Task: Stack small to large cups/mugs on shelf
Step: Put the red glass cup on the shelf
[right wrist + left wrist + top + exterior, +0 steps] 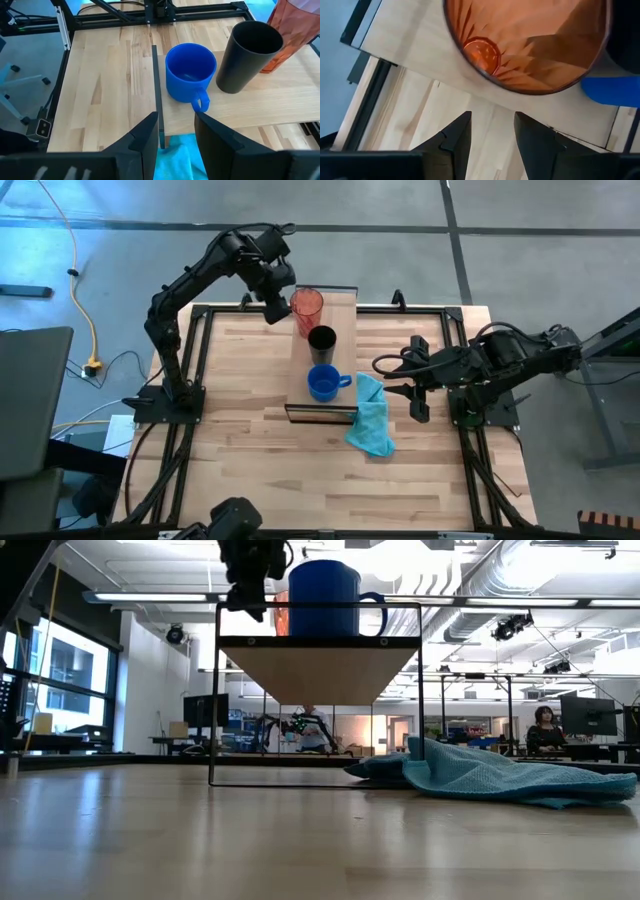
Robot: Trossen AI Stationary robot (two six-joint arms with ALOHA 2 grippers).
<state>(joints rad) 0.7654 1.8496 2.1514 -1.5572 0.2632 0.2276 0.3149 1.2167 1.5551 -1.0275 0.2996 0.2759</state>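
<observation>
Three vessels stand in a row on the long light-wood shelf. The translucent red-orange tumbler is at the far end, the black cup in the middle, and the blue mug at the near end, its handle pointing right. My left gripper hovers open just left of the tumbler, whose rim lies beyond the fingertips without touching them. My right gripper is open, right of the shelf and facing the mug. The low view shows the mug on the shelf top.
A light-blue cloth lies crumpled on the slatted tabletop by the shelf's near right corner, under my right gripper's fingers. The shelf's thin black frame lifts the board above the table. Bare tabletop lies left of and in front of the shelf.
</observation>
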